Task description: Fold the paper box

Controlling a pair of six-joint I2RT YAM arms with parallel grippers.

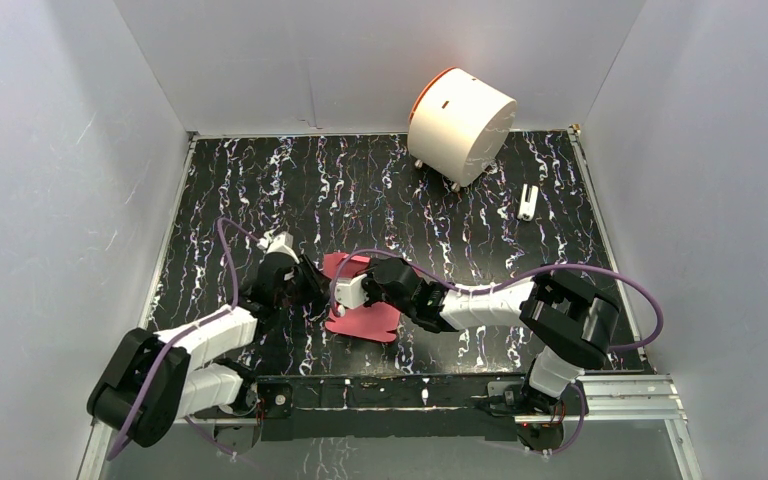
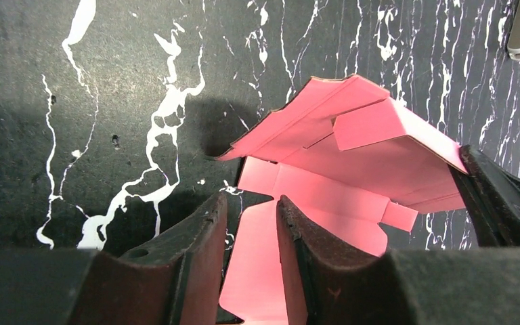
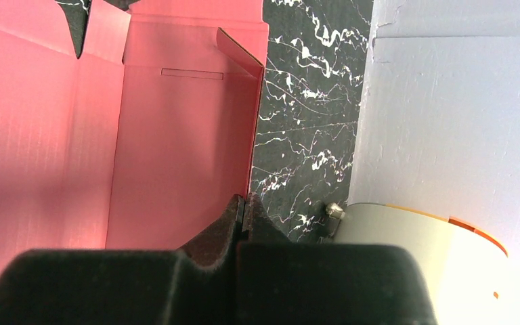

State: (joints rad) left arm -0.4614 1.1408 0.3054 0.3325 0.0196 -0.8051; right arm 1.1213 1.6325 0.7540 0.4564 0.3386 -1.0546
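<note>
The paper box (image 1: pixel 365 322) is a pink-red die-cut sheet lying partly folded near the table's front middle. In the left wrist view one panel of the paper box (image 2: pixel 352 149) is lifted like a roof over the flat part. My left gripper (image 2: pixel 252 203) stands open, its fingers astride the edge of a flat panel; from above the left gripper (image 1: pixel 308 285) is at the sheet's left edge. My right gripper (image 3: pixel 246 200) is shut on the back edge of the paper box (image 3: pixel 176 149). Seen from above, the right gripper (image 1: pixel 347 292) holds the raised panel.
A large white cylinder with an orange rim (image 1: pixel 460 125) lies on its side at the back right, also seen as the white cylinder (image 3: pixel 413 250). A small white object (image 1: pixel 528 202) lies near the right wall. Grey walls enclose the black marbled table (image 1: pixel 260 190).
</note>
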